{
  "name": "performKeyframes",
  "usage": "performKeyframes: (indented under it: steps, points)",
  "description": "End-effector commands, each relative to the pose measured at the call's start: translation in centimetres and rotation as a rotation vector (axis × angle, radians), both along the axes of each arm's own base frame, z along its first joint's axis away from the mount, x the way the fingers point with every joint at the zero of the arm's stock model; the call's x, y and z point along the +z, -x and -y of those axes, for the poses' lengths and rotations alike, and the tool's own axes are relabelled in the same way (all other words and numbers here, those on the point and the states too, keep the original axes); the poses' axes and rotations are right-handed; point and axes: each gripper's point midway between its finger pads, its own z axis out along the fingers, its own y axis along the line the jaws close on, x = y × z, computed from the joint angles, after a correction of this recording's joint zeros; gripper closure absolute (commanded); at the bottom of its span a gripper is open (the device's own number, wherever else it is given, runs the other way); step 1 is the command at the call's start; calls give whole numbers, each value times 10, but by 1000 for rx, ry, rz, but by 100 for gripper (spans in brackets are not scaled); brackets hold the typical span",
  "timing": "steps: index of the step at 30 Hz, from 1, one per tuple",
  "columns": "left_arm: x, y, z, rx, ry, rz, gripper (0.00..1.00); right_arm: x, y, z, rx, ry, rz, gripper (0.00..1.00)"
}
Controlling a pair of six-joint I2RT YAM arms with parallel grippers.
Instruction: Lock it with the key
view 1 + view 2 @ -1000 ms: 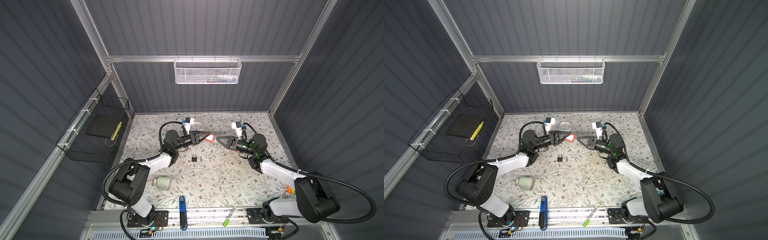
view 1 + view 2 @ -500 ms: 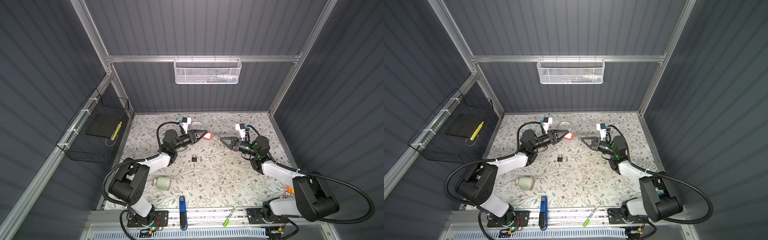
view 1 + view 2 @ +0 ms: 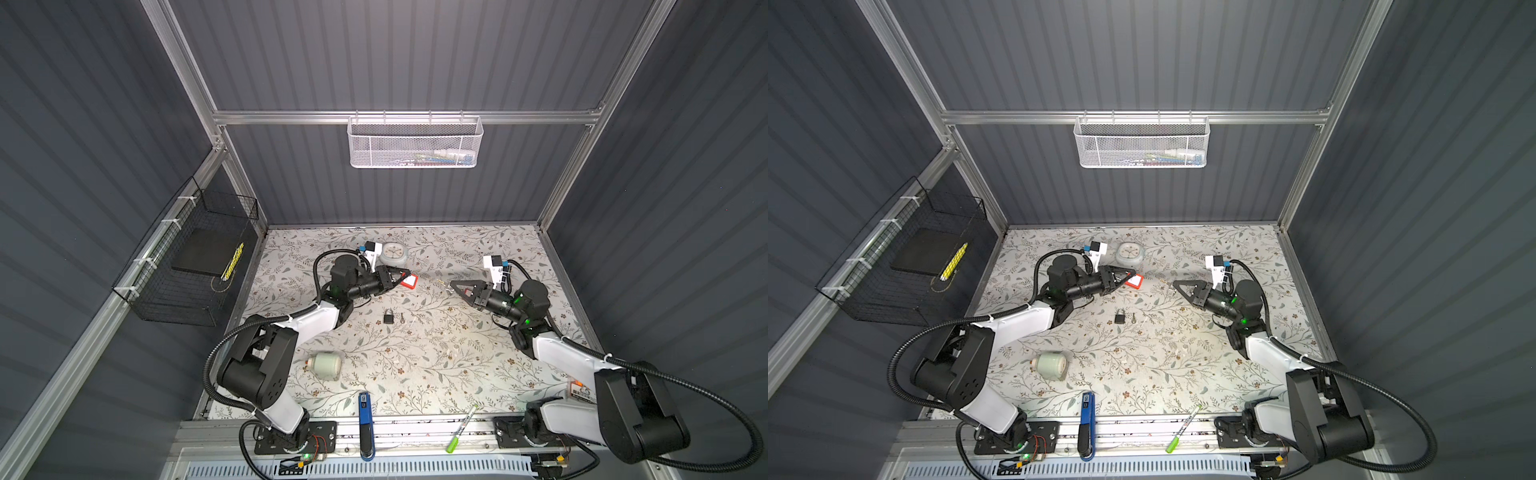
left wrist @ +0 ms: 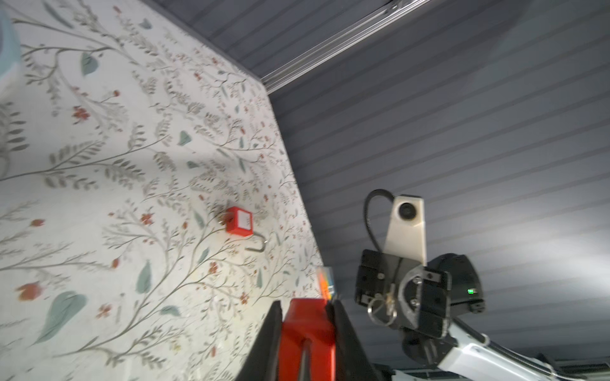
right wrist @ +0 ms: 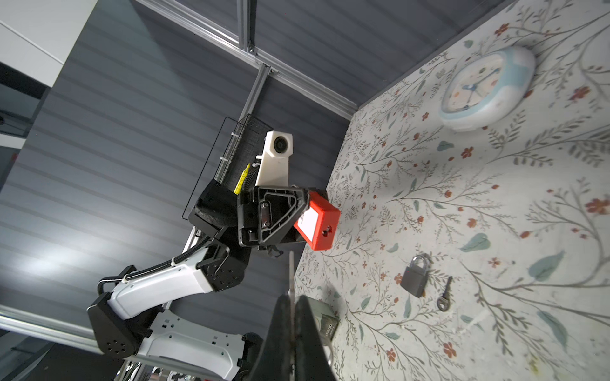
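Hovering above the far half of the floral table [image 3: 436,365], both grippers are pointed at each other with a clear gap left between their tips. The left gripper [image 3: 405,275] is clenched on a red padlock [image 3: 409,283], which is held clear of the table. In the left wrist view its red body is seen squeezed between the two black fingers [image 4: 269,339]. In the right wrist view its white label and an end face with two small holes are turned toward the right arm. The right gripper [image 3: 453,284] is closed tight on a key [image 5: 291,270] — only a thin metal blade is seen jutting past the fingertips in the right wrist view, while a key ring [image 4: 383,308] is seen hanging at the gripper's front in the left wrist view. Key and red padlock are well apart. Whether the held padlock's shackle is open cannot be told, as that end is hidden inside the gripper. A small dark padlock [image 3: 389,316] is seen lying on the table nearer the arm bases, with a small loose key [image 3: 402,319] just beside it — both apart from the grippers. A round clock [image 3: 392,253] lies near the back wall, beside the left gripper. A second red padlock [image 4: 239,222], its shackle swung open, is seen lying on the table in the left wrist view.
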Motion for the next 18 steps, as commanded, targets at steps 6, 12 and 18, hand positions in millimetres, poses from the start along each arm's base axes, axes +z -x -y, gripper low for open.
performKeyframes:
  steps: [6, 12, 18]
  points:
    - [-86, 17, 5, -204, -395, -140, 100, -29, 5, 12, -71, 78, -57, 100]
    - [-120, 22, 23, -311, -454, -195, 100, -28, 8, 12, -65, 76, -56, 100]
    - [-140, 27, 40, -362, -482, -223, 100, -29, 13, 12, -53, 88, -66, 100]
